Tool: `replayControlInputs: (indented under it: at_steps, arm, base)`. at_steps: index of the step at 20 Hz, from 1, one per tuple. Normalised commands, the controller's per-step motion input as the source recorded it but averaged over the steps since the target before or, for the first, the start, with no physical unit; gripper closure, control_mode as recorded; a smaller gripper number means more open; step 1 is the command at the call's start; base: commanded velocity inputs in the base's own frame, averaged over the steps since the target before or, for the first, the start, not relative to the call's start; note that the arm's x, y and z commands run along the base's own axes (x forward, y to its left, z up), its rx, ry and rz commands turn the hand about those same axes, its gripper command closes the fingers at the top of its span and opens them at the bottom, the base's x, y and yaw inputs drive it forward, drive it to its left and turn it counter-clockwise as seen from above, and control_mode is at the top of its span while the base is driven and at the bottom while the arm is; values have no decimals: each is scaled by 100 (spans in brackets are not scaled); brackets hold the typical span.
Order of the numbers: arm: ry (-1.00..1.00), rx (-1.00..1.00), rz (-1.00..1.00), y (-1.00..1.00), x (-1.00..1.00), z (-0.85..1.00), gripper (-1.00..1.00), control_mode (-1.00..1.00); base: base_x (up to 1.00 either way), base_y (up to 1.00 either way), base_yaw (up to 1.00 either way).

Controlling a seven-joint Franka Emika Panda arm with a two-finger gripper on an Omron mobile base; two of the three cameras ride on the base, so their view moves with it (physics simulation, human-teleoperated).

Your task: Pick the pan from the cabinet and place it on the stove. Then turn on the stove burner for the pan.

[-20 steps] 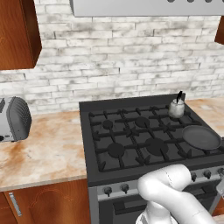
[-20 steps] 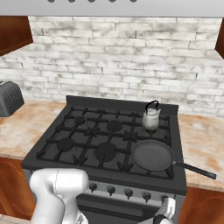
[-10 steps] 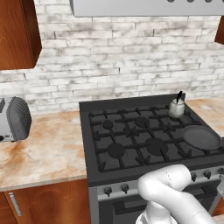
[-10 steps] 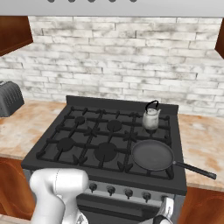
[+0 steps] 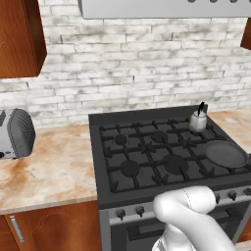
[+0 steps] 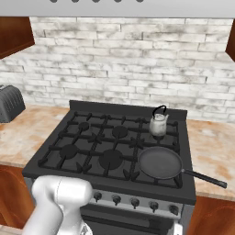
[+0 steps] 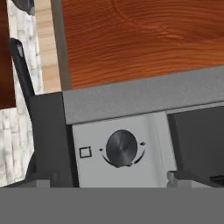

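Observation:
The dark round pan lies on the front right burner of the black stove, its long handle reaching out to the right. In the hand view my gripper is open close in front of the stove's light front panel. A round dark knob sits between and just beyond the wide-apart fingertips. The pan's black handle juts past the stove's edge there. A reddish-brown wall cabinet hangs at the upper left.
A small silver kettle stands on the back right burner. A grey toaster sits on the marbled counter left of the stove. A row of knobs lines the stove front. Wood cabinet fronts flank the stove.

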Motion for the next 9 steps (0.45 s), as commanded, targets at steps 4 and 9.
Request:
replayControlInputs:
  at_steps: [4,9]
  arm:
    - [-1,-2,0,0,-61,37,-100,-100]
    - [-1,-5,0,0,-51,60,-100,-100]
  base:
    - [0,0,0]
    - [0,0,0]
